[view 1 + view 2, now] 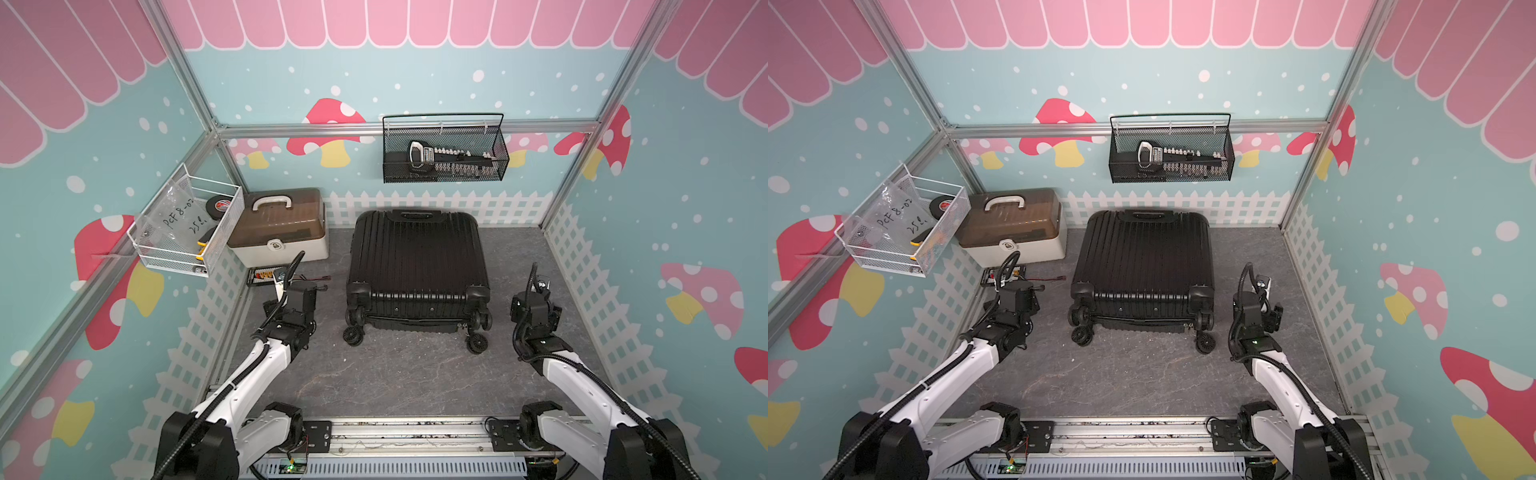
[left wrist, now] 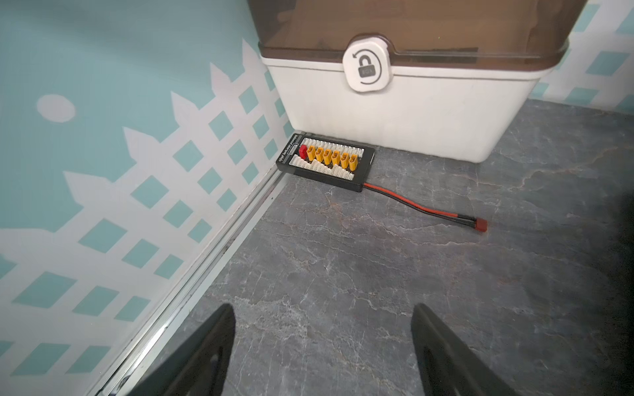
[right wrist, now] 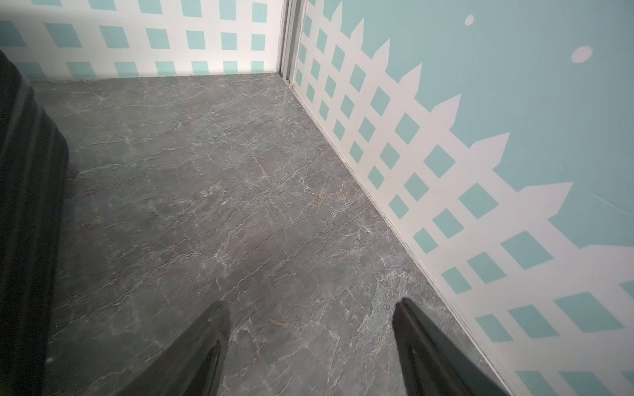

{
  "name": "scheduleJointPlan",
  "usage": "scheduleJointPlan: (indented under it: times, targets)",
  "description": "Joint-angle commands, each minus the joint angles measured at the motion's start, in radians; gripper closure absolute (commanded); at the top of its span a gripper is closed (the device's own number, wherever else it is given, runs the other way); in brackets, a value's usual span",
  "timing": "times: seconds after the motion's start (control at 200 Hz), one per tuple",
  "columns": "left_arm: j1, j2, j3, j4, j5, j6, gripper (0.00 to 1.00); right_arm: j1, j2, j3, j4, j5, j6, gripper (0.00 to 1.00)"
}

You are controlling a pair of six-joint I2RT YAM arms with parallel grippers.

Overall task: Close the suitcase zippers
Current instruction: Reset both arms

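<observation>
The left gripper (image 2: 322, 308) is wide open and holds nothing. It hangs over the gray floor (image 2: 343, 257), facing a beige box (image 2: 394, 113). The right gripper (image 3: 313, 303) is open and empty too, near the side wall (image 3: 480, 137). Between the two arms lies the black suitcase (image 1: 417, 257) — flat, lid down, wheels toward the robot — and neither gripper touches it.

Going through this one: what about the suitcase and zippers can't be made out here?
Zippers: black on black and too small in both top views; the pulls and how far shut are unclear.
Suitcase side seams: hidden under its upper shell in both top views.
Right wrist view: suitcase cut off by the frame edge and blurred.
Toolbox contents: hidden by its dark lid.
</observation>
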Motion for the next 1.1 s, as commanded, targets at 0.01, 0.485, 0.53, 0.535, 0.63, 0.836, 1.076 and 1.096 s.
scheduleJointPlan:
  times: [0.01,0.485,0.53,0.535,0.63,0.836,1.076,1.096]
  targets:
    - [0.006,0.062,-0.033,0.236,0.024,0.157,0.19,-0.03,0.064,-0.02,0.113,-0.024,-0.042,0.21]
    - [0.063,0.28,-0.096,0.581,0.469,0.308,0.17,-0.069,0.226,-0.088,0.433,-0.125,-0.085,0.16]
    - [0.076,0.278,-0.11,0.613,0.496,0.289,0.17,-0.069,0.233,-0.095,0.472,-0.144,-0.104,0.16]
    - [0.079,0.278,-0.113,0.621,0.502,0.287,0.17,-0.07,0.235,-0.096,0.477,-0.145,-0.106,0.16]
    - [0.119,0.278,-0.152,0.74,0.571,0.268,0.16,-0.07,0.255,-0.117,0.575,-0.182,-0.142,0.16]
    - [0.169,0.401,-0.267,1.102,0.627,0.25,0.16,-0.074,0.403,-0.113,0.762,-0.281,-0.202,0.16]
    - [0.171,0.417,-0.298,1.189,0.631,0.247,0.16,-0.072,0.482,-0.13,0.857,-0.341,-0.232,0.09]
    - [0.171,0.411,-0.293,1.154,0.619,0.241,0.16,-0.074,0.483,-0.129,0.86,-0.347,-0.234,0.07]
